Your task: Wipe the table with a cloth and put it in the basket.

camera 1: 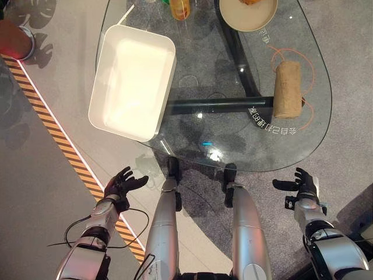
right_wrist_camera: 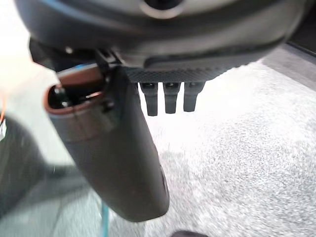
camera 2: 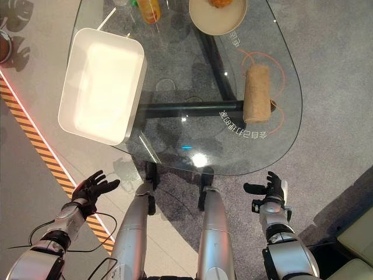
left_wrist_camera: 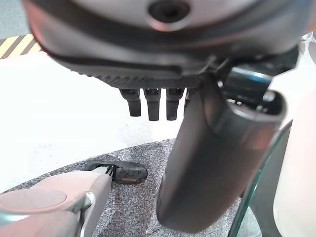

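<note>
Nearby, white basket (camera 1: 133,81), rolled cloth (camera 1: 288,88), bowl (camera 1: 247,16), bottle (camera 1: 180,8)

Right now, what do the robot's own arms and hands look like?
Both arms are silver-grey metal with dark joint bands near the wrists. Each ends in a dark, near-black hand: the left hand and the right hand. Seen close in the wrist views, each hand has a smooth rounded thumb, blocky dark fingers in a row and a ribbed strip along the palm edge.

Upside-down white lettering on the glass table (camera 1: 303,146), seemingly unreadable.
</note>
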Robot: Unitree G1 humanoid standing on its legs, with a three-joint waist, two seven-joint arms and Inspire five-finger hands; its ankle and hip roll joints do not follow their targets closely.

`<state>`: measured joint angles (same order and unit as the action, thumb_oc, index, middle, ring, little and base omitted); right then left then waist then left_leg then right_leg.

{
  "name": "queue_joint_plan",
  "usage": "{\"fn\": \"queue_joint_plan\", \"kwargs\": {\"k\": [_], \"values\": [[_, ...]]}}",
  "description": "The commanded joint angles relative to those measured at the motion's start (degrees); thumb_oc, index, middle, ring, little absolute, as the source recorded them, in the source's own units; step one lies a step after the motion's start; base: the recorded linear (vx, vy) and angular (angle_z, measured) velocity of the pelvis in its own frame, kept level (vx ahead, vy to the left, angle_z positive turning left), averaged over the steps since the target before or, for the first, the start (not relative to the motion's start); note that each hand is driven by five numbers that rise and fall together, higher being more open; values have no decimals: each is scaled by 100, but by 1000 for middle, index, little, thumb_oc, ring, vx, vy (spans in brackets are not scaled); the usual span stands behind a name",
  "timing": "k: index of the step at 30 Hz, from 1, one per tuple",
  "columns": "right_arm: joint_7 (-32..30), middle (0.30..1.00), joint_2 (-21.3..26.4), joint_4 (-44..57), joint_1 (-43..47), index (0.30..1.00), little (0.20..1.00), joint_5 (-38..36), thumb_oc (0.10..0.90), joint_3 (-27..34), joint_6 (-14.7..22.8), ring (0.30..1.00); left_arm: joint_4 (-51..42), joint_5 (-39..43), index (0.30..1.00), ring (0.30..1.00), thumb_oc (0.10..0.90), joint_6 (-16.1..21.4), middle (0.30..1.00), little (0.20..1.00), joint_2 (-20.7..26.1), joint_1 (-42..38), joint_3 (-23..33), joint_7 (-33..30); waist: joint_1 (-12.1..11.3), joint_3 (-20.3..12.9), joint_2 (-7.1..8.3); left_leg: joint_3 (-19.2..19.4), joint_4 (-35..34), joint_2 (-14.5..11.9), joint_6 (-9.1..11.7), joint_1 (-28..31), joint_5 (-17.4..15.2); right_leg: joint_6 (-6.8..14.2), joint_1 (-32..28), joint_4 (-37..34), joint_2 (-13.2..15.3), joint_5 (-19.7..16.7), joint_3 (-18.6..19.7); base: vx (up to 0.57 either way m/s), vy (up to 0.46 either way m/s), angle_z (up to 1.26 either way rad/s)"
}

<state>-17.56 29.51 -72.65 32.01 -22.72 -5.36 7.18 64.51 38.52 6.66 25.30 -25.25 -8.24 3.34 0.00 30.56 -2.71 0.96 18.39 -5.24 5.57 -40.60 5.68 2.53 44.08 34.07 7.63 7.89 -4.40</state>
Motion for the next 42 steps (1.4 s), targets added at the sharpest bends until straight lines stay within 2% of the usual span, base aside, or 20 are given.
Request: {"fn": "queue_joint_plan", "kwargs": {"k": [1, 4, 10, 12, 15, 17, 19, 22, 27, 33, 42], "values": [[-975, 900, 937, 10, -23, 900, 900, -20, 800, 295, 79, 900, 149, 18, 900, 900, 800, 107, 900, 900, 471, 257, 10, -7, -36, -76, 95, -97, 1103, 158, -189, -202, -960, 104, -187, -444, -2, -375, -118, 29, -47, 1], [-1421, 900, 1234, 138, 247, 900, 900, 105, 800, 284, 85, 900, 150, 77, 900, 900, 800, 98, 900, 900, 552, 223, -66, -19, -48, -76, 130, -97, 1058, 155, -203, -197, -941, 115, -192, -512, -11, -429, -131, 13, -38, 1], [-2186, 900, 1532, 404, 550, 900, 900, 369, 800, 304, 115, 900, 145, 153, 900, 900, 800, 90, 900, 900, 599, 205, -122, -7, -40, -76, 148, -85, 931, 162, -217, -168, -888, 133, -206, -641, -35, -501, -137, 0, 0, 0], [-2397, 900, 1663, 510, 676, 900, 900, 237, 800, 307, 105, 900, 164, 222, 900, 900, 800, 82, 900, 900, 618, 171, -137, -10, -30, -76, 145, -85, 871, 173, -211, -173, -863, 133, -197, -698, -38, -518, -148, 0, 0, 0], [-2597, 900, 1716, 550, 698, 900, 900, 89, 800, 379, 262, 900, 193, 253, 900, 900, 800, 98, 900, 900, 630, 164, -142, 14, -24, -76, 141, -91, 831, 183, -208, -158, -857, 133, -217, -737, -38, -517, -153, 0, 0, 0], [-2857, 900, 1728, 720, 669, 900, 900, -15, 800, 478, 514, 900, 168, 271, 900, 900, 800, 87, 900, 900, 646, 178, -137, 17, -14, -76, 139, -78, 799, 187, -203, -151, -855, 134, -234, -780, -37, -521, -159, 0, 0, 0], [-3139, 900, 1729, 940, 688, 900, 900, 163, 800, 477, 628, 900, 135, 297, 900, 900, 800, 51, 900, 900, 661, 149, -149, -21, 4, -76, 143, -76, 772, 192, -205, -157, -856, 140, -220, -798, -43, -529, -155, -7, 2, 2], [-3502, 900, 1691, 1676, 725, 900, 900, 635, 800, 326, 466, 900, 27, 332, 900, 900, 800, 2, 900, 900, 639, 147, -183, -118, 50, -76, 146, -63, 718, 208, -201, -164, -828, 147, -203, -861, -44, -566, -153, -12, 13, 2], [-3741, 900, 1611, 2841, 817, 900, 900, 1090, 800, -57, 220, 900, -90, 398, 900, 900, 800, 52, 900, 900, 539, 226, -178, -189, 106, -76, 122, -22, 578, 212, -177, -109, -774, 145, -240, -972, -44, -571, -152, -14, 46, -1], [-3838, 900, 1497, 3557, 803, 900, 900, 1428, 800, -159, 270, 900, -185, 404, 900, 900, 800, 127, 900, 900, 406, 329, -172, -262, 129, -76, 86, 5, 501, 221, -174, -88, -748, 132, -260, -1010, -38, -533, -165, -4, 24, -1], [-4052, 900, 1475, 3884, 912, 900, 900, 1717, 800, -195, 164, 900, -167, 377, 900, 900, 800, 202, 900, 900, 308, 400, -125, -256, 145, -76, 50, 60, 452, 232, -168, -53, -751, 108, -284, -1030, -39, -490, -142, 0, 3, 0]]}}
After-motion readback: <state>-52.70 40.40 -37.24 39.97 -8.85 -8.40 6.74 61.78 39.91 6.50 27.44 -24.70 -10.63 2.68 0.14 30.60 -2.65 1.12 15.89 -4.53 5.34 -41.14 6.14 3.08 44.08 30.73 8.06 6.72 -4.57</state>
